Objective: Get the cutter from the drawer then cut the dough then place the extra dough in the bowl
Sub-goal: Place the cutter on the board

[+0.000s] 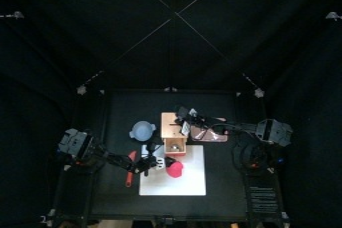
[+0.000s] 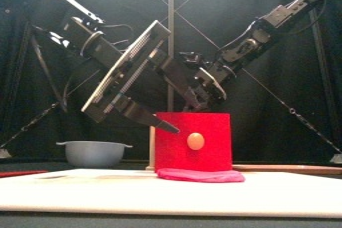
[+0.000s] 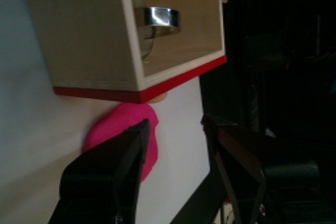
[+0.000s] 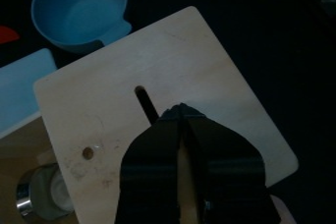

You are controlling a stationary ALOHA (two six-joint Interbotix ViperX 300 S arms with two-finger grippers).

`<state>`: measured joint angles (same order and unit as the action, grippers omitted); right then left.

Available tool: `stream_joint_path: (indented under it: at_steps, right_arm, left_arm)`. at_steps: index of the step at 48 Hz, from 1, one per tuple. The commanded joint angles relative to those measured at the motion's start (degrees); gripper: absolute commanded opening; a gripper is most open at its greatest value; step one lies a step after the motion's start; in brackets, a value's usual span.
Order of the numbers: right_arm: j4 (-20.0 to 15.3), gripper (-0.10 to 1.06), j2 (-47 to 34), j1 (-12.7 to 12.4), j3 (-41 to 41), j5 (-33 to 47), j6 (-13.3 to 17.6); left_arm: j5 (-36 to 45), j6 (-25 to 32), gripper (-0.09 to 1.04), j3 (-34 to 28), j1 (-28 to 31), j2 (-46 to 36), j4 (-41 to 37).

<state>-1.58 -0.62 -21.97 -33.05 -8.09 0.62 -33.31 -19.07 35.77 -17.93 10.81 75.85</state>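
Cutter [image 3: 160,17] lay in the open drawer [image 3: 85,31]; left gripper [image 3: 175,132] gaped near the dough [image 3: 125,140], right gripper [image 4: 180,112] clenched over the wooden box [image 4: 210,71].

My left arm [image 2: 83,30] comes in from the left and slopes steeply down toward the centre, the wrist tipped over at a slant. The left jaws point down and inward, at mid-height in the front view. They stand apart, and a clear gap shows between them in the left wrist view. My right arm [image 2: 267,22] reaches in from the right about as far as the middle and ends about as high as the left. Its wrist bends downward and the right jaws meet only at the tips, with a gap behind. Seen from the front, the two arms lean toward each other. Whether they touch I cannot tell.
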Motion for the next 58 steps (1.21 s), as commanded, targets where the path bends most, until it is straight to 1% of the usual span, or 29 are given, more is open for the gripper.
stream_joint_path:
  at_steps: [1,9,17,25,29,31,35,41,46,49,52,54,58]
  right_arm:
    - [0.09,0.03,1.67,1.23,1.14,-2.02,0.0]
    - [1.32,0.03,3.87,2.29,2.64,-6.15,-0.09]
    - [1.76,0.03,7.12,3.87,3.34,-10.02,-0.18]
    - [2.2,0.04,10.55,6.59,3.25,-12.13,-0.09]
    - [2.2,0.07,11.87,8.09,3.08,-12.22,-0.09]
    - [2.2,0.1,12.3,9.23,2.99,-12.13,-0.09]
    - [2.29,0.2,12.57,10.72,3.43,-12.13,-0.09]
    - [2.2,0.38,12.3,12.3,3.87,-12.22,0.0]
    - [2.2,0.51,11.43,13.1,3.96,-12.22,0.0]
    - [1.93,0.57,10.72,13.36,3.96,-12.39,0.0]
    - [1.93,0.63,10.2,14.15,3.96,-13.01,0.0]
    - [1.93,0.66,9.84,14.68,4.04,-13.8,0.09]
    - [1.85,0.69,9.23,15.03,4.04,-14.77,0.09]
  left_arm:
    - [-0.26,0.18,0.84,0.7,-0.44,-3.25,0.0]
    - [-0.62,0.62,0.83,3.16,-1.05,-7.29,-0.88]
    - [-1.14,0.79,0.83,6.59,-1.05,-11.69,-5.63]
    - [-1.85,0.97,0.83,9.84,-0.62,-16.17,-15.64]
    - [-2.02,0.97,0.83,12.83,0.79,-18.63,-23.73]
    - [-2.11,1.05,0.83,14.33,2.02,-19.69,-27.86]
    - [-2.2,0.88,0.83,17.05,4.75,-21.71,-37.27]
    - [-2.2,0.44,0.83,20.04,8.35,-22.94,-47.02]
    - [-2.11,0.97,0.83,21.53,9.76,-23.29,-51.24]
    - [-2.11,0.88,0.83,22.24,9.93,-23.38,-53.17]
    - [-2.11,0.7,0.83,22.76,9.84,-23.38,-54.4]
    - [-2.11,0.7,0.83,23.2,9.76,-23.29,-54.76]
    - [-2.2,0.7,0.83,23.82,9.58,-23.2,-54.76]
